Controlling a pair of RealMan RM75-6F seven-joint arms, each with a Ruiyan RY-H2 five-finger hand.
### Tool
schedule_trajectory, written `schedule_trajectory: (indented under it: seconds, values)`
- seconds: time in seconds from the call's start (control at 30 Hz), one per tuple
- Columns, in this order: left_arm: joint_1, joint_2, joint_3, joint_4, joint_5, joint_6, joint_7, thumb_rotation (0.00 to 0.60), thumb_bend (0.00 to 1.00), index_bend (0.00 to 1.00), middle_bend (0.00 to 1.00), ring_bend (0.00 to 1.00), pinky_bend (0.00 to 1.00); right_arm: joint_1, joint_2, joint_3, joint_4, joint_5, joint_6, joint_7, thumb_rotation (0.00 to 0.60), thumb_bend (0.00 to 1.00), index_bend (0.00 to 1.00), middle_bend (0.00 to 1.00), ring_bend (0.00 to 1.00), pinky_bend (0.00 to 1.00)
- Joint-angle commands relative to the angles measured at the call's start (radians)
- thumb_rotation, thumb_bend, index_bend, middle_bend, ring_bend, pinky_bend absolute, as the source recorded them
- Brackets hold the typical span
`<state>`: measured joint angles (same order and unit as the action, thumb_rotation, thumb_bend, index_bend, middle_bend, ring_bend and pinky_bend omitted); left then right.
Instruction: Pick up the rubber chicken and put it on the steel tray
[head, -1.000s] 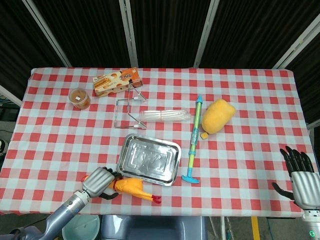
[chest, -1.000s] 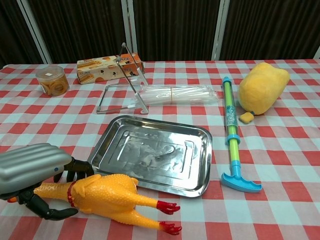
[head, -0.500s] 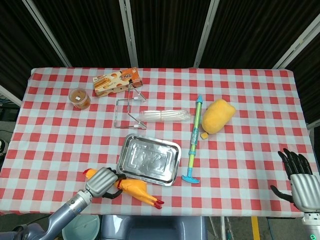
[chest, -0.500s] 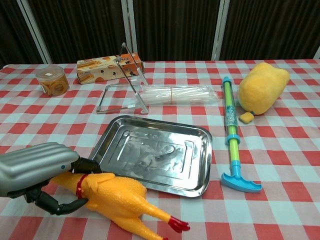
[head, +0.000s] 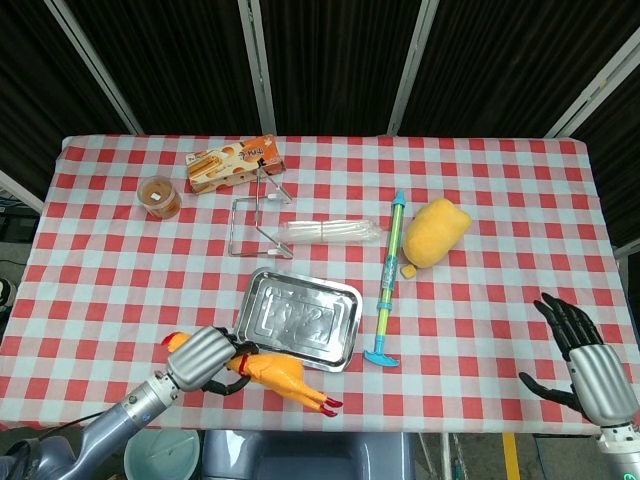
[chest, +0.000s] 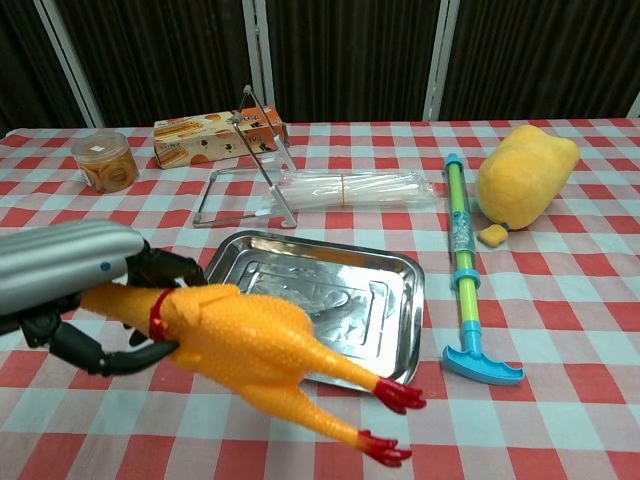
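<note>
My left hand (head: 202, 357) (chest: 70, 278) grips the yellow rubber chicken (head: 275, 375) (chest: 245, 345) by its neck and holds it off the table, its red feet pointing right and down. The chicken hangs over the near left corner of the steel tray (head: 330, 345) (chest: 400, 300), which lies bare on the checked cloth at mid-table. My right hand (head: 583, 362) hovers open over the table's near right corner, fingers spread; the chest view does not show it.
A blue-green water pump toy (head: 387, 280) (chest: 462, 270) lies right of the tray, a yellow plush (head: 435, 232) (chest: 523, 176) beyond it. Behind the tray are a wire rack (head: 258, 215) (chest: 245, 170), a clear bag (head: 330, 231) (chest: 350, 188), an orange box (head: 232, 164) (chest: 205, 137) and a snack jar (head: 159, 196) (chest: 106, 160).
My left hand has lifted the chicken off the cloth and carried it toward the tray, its legs swinging down to the right. The right hand has moved slightly left and tilted.
</note>
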<state>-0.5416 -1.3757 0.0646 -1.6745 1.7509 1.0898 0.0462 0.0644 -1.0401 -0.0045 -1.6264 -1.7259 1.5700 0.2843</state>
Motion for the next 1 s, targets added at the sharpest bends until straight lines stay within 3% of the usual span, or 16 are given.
schedule_trajectory:
  seconds: [0.03,0.17,0.43,0.63,0.73,1.0]
  values:
    - [-0.033,0.054,-0.042,-0.024,-0.003,-0.001,0.005,0.6,0.75,0.59,0.67,0.59,0.59,0.055,0.038,-0.006,-0.04,-0.071,-0.01,0.121,0.6,0.21,0.0,0.0,0.01,0.13]
    - [-0.084,0.129,-0.1,-0.069,-0.041,-0.048,0.036,0.6,0.75,0.59,0.67,0.59,0.59,0.127,0.085,-0.004,-0.103,-0.1,-0.072,0.254,0.6,0.21,0.0,0.04,0.06,0.18]
    - [-0.227,0.257,-0.232,-0.175,-0.194,-0.228,0.126,0.6,0.75,0.59,0.67,0.6,0.59,0.252,0.108,0.012,-0.209,-0.038,-0.24,0.431,0.6,0.21,0.0,0.06,0.1,0.22]
    - [-0.316,0.253,-0.312,-0.201,-0.348,-0.311,0.198,0.6,0.71,0.58,0.67,0.6,0.59,0.313,0.081,0.035,-0.286,0.077,-0.377,0.35,0.6,0.21,0.0,0.09,0.16,0.29]
    - [-0.362,0.255,-0.334,-0.212,-0.431,-0.354,0.249,0.6,0.71,0.58,0.66,0.6,0.59,0.338,0.06,0.063,-0.318,0.169,-0.431,0.25,0.6,0.21,0.0,0.11,0.19,0.32]
    - [-0.463,0.223,-0.357,-0.232,-0.593,-0.359,0.429,0.6,0.71,0.59,0.67,0.6,0.59,0.392,0.013,0.11,-0.373,0.342,-0.513,0.041,0.6,0.21,0.0,0.11,0.15,0.26]
